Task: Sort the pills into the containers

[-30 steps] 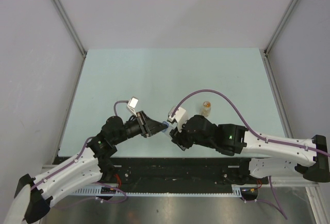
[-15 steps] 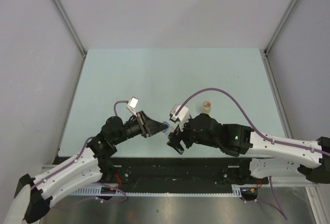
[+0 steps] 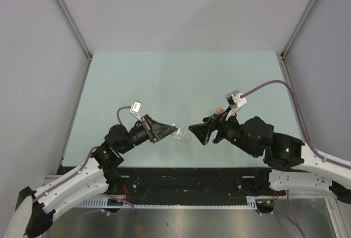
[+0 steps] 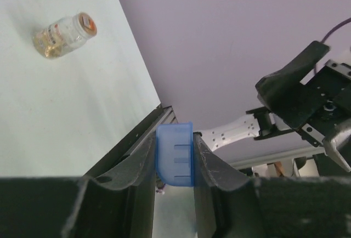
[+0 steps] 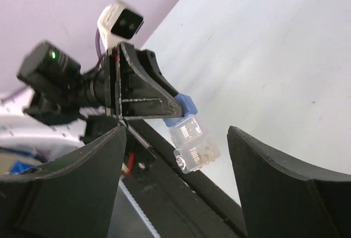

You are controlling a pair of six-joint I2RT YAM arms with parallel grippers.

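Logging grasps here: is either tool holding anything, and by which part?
The left tool grips the pill organizer by its blue end compartment; the right tool is open, holding nothing.

One round jar [image 4: 64,35] and one pill organizer [image 5: 192,142] are counted; the pills [image 4: 48,45] inside cannot be counted
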